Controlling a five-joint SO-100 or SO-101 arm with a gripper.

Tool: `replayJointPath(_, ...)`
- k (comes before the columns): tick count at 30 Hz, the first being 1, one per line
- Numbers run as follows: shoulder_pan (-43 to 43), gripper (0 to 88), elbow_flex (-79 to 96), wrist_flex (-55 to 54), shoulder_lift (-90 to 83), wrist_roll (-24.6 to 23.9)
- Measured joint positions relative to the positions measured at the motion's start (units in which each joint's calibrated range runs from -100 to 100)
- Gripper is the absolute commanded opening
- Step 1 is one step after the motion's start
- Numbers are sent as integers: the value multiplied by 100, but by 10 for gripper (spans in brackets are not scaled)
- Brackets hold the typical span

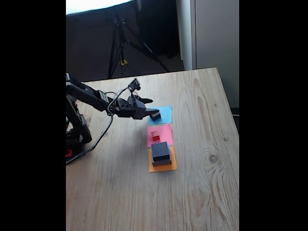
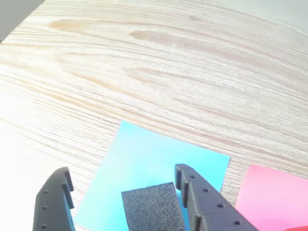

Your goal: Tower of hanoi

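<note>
A small dark block (image 1: 155, 116) (image 2: 151, 207) lies on the blue paper square (image 1: 166, 111) (image 2: 149, 163). My gripper (image 1: 149, 109) (image 2: 122, 172) is open, and the block sits between its fingers, close beside the right finger (image 2: 192, 192) in the wrist view, with a wide gap to the left finger (image 2: 53, 202). The tiny red cube (image 1: 156, 136) rests on the pink paper (image 1: 165, 131) (image 2: 269, 192). On the orange paper (image 1: 172, 166) a bigger dark block (image 1: 161, 151) stands on what looks like a wider one.
The three papers lie in a column in mid-table in the fixed view. The arm's base (image 1: 74, 134) and its cable (image 1: 103, 132) are at the left edge. A tripod (image 1: 120, 43) stands beyond the wooden table's far edge (image 1: 144, 75).
</note>
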Motion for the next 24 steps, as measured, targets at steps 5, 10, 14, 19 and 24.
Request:
replayJointPath(5,-41,39,148,1073,-1018,-104)
replayJointPath(10,-41,11,617,1946,-2001,556)
replayJointPath(14,-41,11,495,3106,-2642,712)
replayJointPath(19,-31,11,-608,5132,-3087,677)
replayJointPath(24,72,11,-2269,7142,-3121,625)
